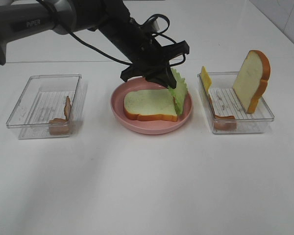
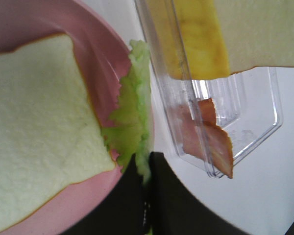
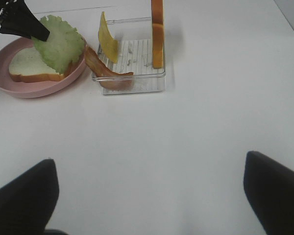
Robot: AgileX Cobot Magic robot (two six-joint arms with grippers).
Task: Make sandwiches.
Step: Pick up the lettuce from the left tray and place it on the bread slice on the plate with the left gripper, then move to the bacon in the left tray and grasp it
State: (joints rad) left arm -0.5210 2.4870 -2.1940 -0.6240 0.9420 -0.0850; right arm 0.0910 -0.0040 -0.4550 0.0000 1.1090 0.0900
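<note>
Green lettuce (image 1: 179, 90) step, early stage

Left gripper (image 1: 161, 82) pinches lettuce edge; bottom bread (image 1: 149, 104) lies on plate (image 1: 137, 128) just beside. Beyond it, cheese (image 1: 205, 78), bacon (image 1: 224, 121), top slice (image 1: 251, 81) wait in tray (image 1: 264, 117). Right gripper (image 3: 149, 166) spread, idle.

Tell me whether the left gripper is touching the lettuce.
Touching. The left wrist view shows the left gripper shut on the lettuce, with the leaf's edge pinched between its closed jaws.
</note>
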